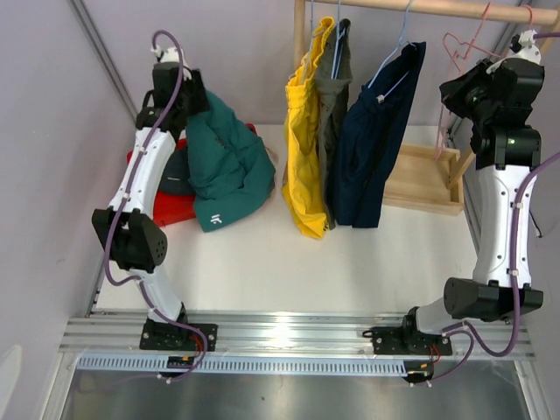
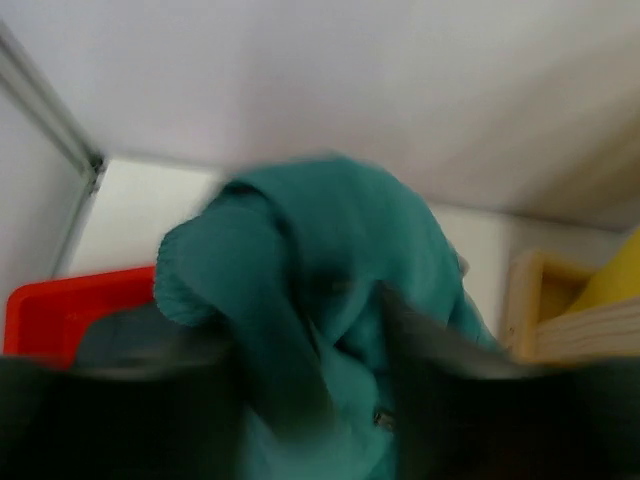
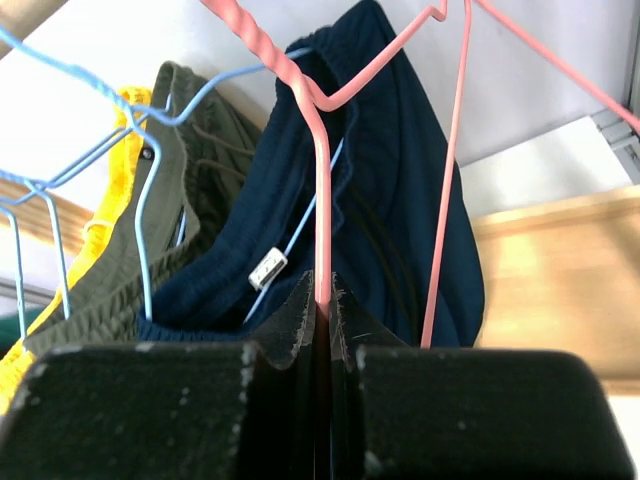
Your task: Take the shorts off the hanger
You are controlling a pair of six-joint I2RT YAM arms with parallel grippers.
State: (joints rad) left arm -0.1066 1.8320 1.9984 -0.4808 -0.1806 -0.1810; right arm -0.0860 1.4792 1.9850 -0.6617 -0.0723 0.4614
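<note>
Pale walls close in a white desk [image 1: 262,262]. Left claw [image 2: 310,400] is releasing the teal shorts [image 1: 223,166], which droop over the red bin [image 1: 171,210] at ten o'clock, likely for dropping there. Right claw [image 3: 322,300] is clamped tight on the bare pink hanger [image 3: 321,200] at two o'clock, probably to steady it. At twelve o'clock, navy shorts [image 1: 372,149], olive-grey shorts [image 1: 337,96] and yellow shorts [image 1: 302,149] hang on blue wire hangers [image 3: 145,240] from the wooden rail [image 1: 420,9], so three remain to be removed.
</note>
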